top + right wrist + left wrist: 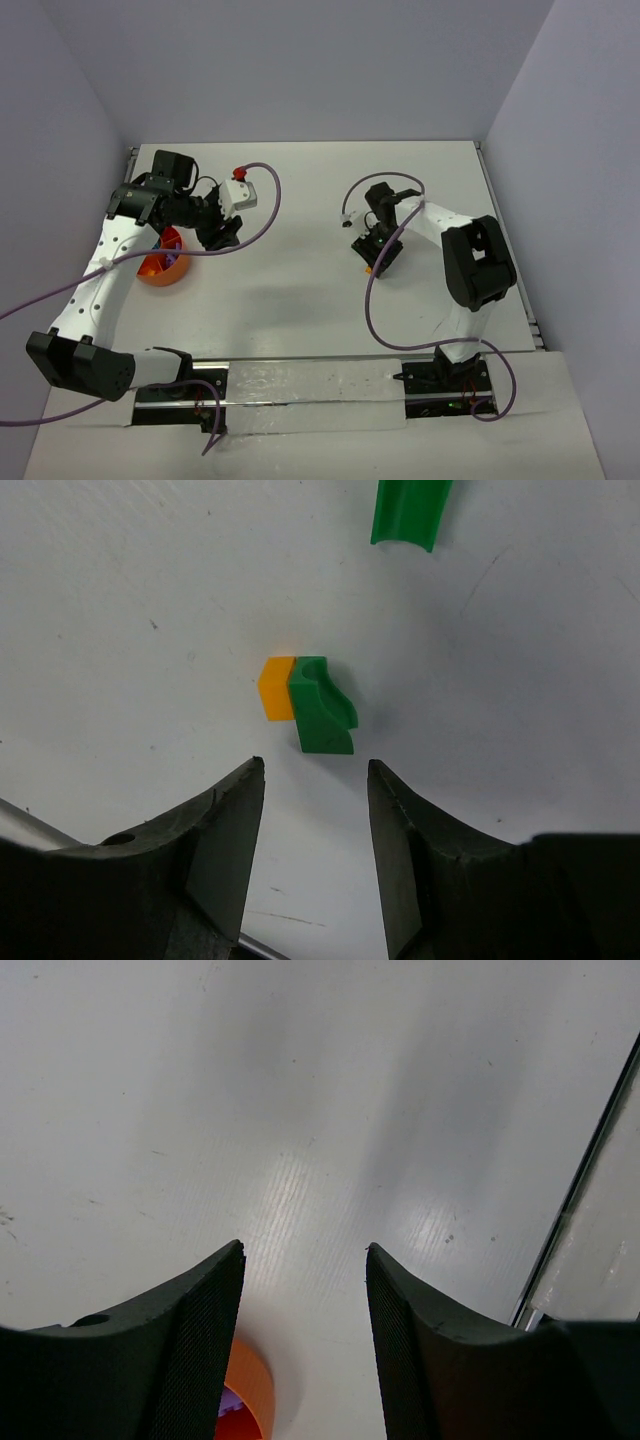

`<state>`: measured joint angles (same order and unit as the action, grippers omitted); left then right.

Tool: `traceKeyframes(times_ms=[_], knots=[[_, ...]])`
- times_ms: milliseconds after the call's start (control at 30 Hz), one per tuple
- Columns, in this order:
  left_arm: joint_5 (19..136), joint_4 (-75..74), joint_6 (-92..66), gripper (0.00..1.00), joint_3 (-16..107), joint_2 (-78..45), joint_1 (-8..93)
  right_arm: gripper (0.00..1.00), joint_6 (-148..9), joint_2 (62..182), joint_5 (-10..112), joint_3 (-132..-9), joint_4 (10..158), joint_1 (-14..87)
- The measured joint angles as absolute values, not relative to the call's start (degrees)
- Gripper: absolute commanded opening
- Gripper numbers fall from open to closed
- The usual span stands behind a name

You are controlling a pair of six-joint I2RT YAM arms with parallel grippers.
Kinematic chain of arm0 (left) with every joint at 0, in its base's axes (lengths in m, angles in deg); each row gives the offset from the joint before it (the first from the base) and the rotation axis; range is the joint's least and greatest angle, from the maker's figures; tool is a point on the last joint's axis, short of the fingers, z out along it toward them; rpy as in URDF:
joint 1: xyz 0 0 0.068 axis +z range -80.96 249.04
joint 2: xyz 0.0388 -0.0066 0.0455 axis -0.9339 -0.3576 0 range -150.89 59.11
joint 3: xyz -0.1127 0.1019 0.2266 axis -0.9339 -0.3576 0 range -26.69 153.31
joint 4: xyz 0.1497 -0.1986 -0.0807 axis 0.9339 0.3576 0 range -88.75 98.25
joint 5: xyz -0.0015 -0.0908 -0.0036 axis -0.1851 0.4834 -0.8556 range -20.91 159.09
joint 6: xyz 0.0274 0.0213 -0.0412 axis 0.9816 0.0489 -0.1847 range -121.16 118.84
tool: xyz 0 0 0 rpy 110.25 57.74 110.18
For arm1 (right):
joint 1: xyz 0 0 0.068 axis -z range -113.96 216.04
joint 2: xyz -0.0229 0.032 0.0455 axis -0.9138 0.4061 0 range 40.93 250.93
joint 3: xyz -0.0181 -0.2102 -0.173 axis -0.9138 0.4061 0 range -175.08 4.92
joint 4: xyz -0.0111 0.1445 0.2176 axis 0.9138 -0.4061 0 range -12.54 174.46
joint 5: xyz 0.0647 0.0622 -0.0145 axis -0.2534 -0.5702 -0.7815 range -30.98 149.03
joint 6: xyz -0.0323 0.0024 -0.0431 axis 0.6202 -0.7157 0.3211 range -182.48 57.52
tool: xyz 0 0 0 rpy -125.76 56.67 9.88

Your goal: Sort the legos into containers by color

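- Spanning between pale walls [300, 70], white table [300, 310] lies lightly scuffed.
- Left gripper [305, 1250] gapes empty; orange bowl [153, 273] at nine o'clock.
- Right gripper [315, 765] half-open, empty; green lego [322, 708] touching orange-yellow lego [275, 688], three o'clock.

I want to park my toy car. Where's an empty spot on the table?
Bare table between the left claw and right claw, and along the back wall. Crowded: by the orange bowl and the green brick.

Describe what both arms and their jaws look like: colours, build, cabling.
Both the left arm and right arm have white links and bulky black joints. A purple cable loops off each. The jaws are matte black and curved; the left pair's inner faces look finely textured.
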<state>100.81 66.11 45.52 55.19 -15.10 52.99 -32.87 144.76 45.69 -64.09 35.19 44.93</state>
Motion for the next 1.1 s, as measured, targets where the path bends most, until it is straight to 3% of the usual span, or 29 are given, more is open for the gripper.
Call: traceKeyframes(times_ms=[233,500,600,700,733,1000,1067,1100], knots=[[100.8,66.0,45.5,0.59,55.2,-15.2,53.0,0.53,-33.1,146.6,46.4,-64.1,37.1,44.4],[100.8,65.2,45.5,0.59,55.2,-15.2,53.0,0.43,-33.3,147.2,47.4,-64.1,38.5,44.1],[100.8,64.8,45.5,0.59,55.0,-15.2,52.9,0.32,-33.3,147.2,47.6,-64.1,39.0,44.1],[100.8,64.0,44.7,0.58,54.4,-15.2,52.9,0.05,-33.3,147.2,47.7,-64.0,39.4,44.1],[100.8,63.6,44.2,0.58,54.0,-15.2,52.9,0.0,-33.1,147.2,47.6,-64.0,39.4,44.1],[101.6,55.1,27.9,0.56,49.9,-14.9,53.1,0.0,-34.5,145.8,46.1,-64.1,38.7,44.1],[101.9,51.2,19.2,0.59,47.7,-14.4,53.4,0.0,-36.9,144.4,44.0,-65.3,37.9,44.0],[101.9,49.4,14.8,0.66,46.6,-14.2,53.5,0.0,-38.5,143.7,42.7,-66.3,37.8,44.0]])
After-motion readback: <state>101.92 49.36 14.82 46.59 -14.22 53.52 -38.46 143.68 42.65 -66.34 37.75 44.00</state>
